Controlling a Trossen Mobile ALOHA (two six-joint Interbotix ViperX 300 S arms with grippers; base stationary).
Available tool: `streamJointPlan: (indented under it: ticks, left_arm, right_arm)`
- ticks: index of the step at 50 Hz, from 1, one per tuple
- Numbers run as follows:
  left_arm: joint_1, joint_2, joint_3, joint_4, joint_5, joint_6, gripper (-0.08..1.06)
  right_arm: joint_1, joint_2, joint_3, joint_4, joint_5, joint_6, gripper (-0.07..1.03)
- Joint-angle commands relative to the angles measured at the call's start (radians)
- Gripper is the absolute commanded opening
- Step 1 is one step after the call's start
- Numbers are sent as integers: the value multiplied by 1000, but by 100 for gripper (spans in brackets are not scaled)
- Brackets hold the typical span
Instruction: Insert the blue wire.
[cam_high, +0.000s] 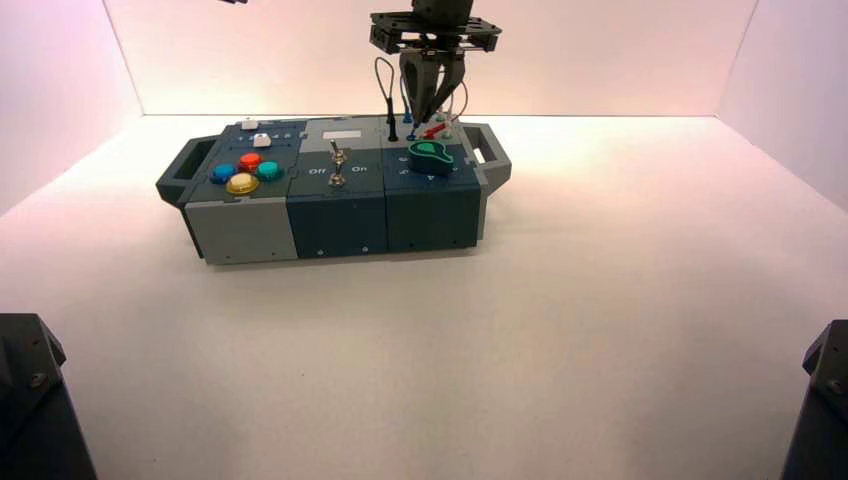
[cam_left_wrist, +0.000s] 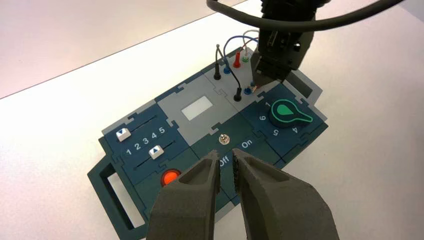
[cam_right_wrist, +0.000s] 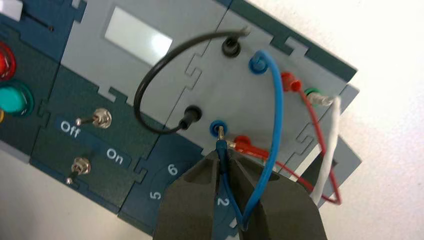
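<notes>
The right hand (cam_right_wrist: 220, 172), above the box, pinches the blue wire's (cam_right_wrist: 277, 107) loose plug; its other end sits plugged beyond the hand. Best to align 1 metal tip with the blue socket (cam_right_wrist: 218, 128) just ahead, then press straight.

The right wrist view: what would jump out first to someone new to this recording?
Most likely the bright blue wire, looping from its socket at the box's far right part to the right gripper, which is shut on its other plug just at the blue-ringed socket. Next, the black wire arching beside it and the red wire on its other side, both against the grey panel.
</notes>
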Motion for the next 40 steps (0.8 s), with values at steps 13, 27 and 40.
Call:
streamJointPlan:
  ticks: [13,27,40]
  left_arm:
    - [-3,-3,-12,2,-8,5,16]
    - [-5,-2,-12,2,-9,5,16]
    - [-5,-3,-12,2,-9,5,16]
  right_arm:
    - [9,-6,-32,2,0,2,-2]
    - [9,-32,-43,2,34,3,-2]
    - [8,-32,-43,2,61,3,-2]
